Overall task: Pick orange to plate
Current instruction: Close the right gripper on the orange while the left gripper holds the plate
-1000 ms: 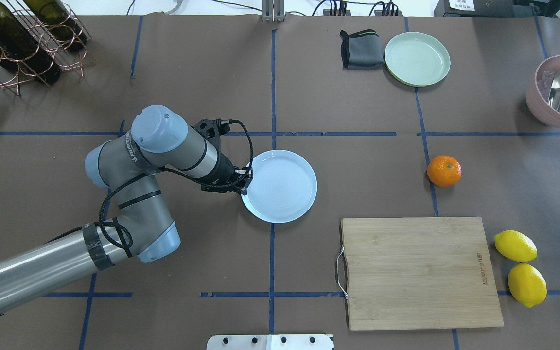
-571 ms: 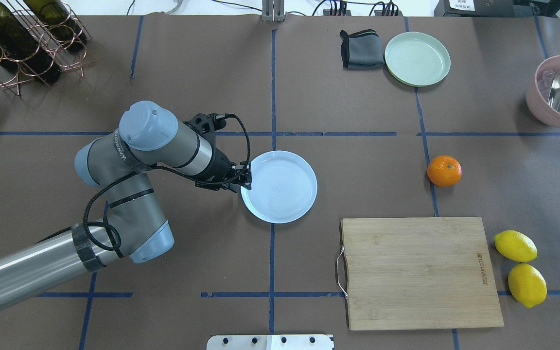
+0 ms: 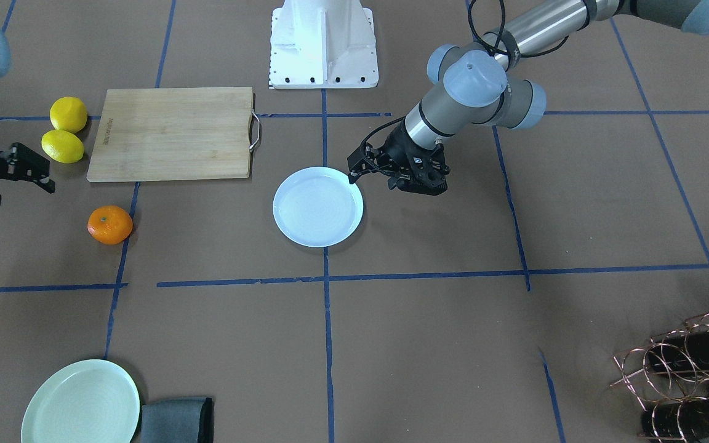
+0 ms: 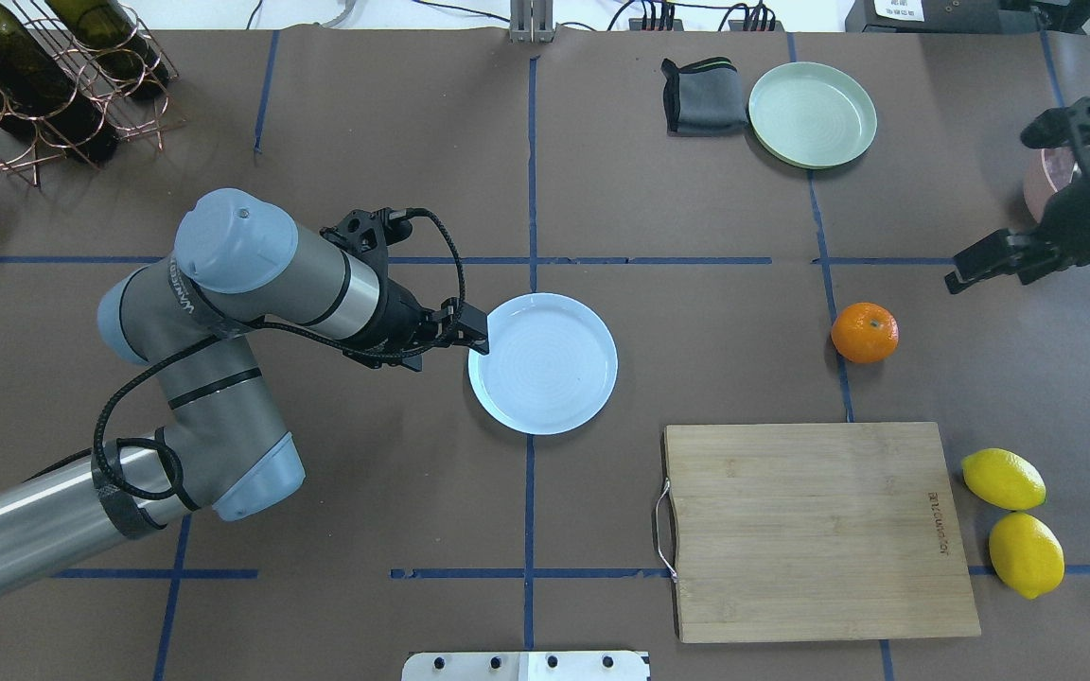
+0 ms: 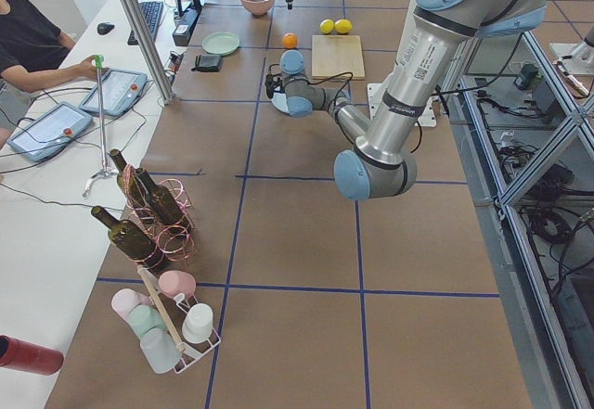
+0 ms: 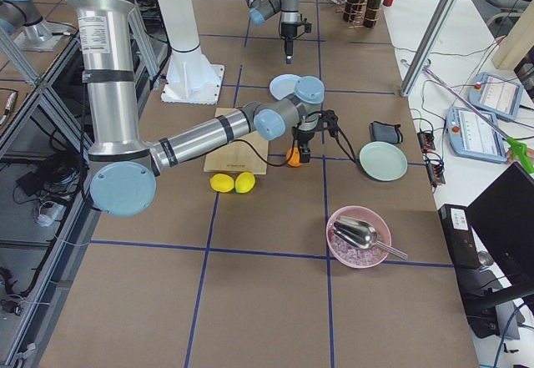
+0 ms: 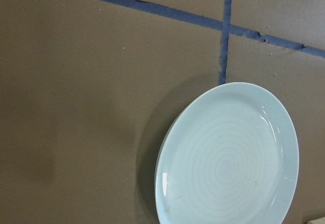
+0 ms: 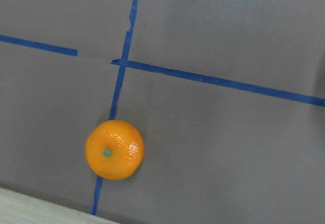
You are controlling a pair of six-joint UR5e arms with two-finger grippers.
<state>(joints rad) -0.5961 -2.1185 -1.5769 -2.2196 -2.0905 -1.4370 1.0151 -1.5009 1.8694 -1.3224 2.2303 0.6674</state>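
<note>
Cutting board: nearest the robot, two lemons just beside its right edge.
Plate: mid-table, nothing on it.
Left gripper: at the plate's left rim; I cannot tell how its jaws stand.
Orange: on the table, well right of the plate, just beyond the board.
Right gripper: near the orange, jaws spread, empty.
</note>
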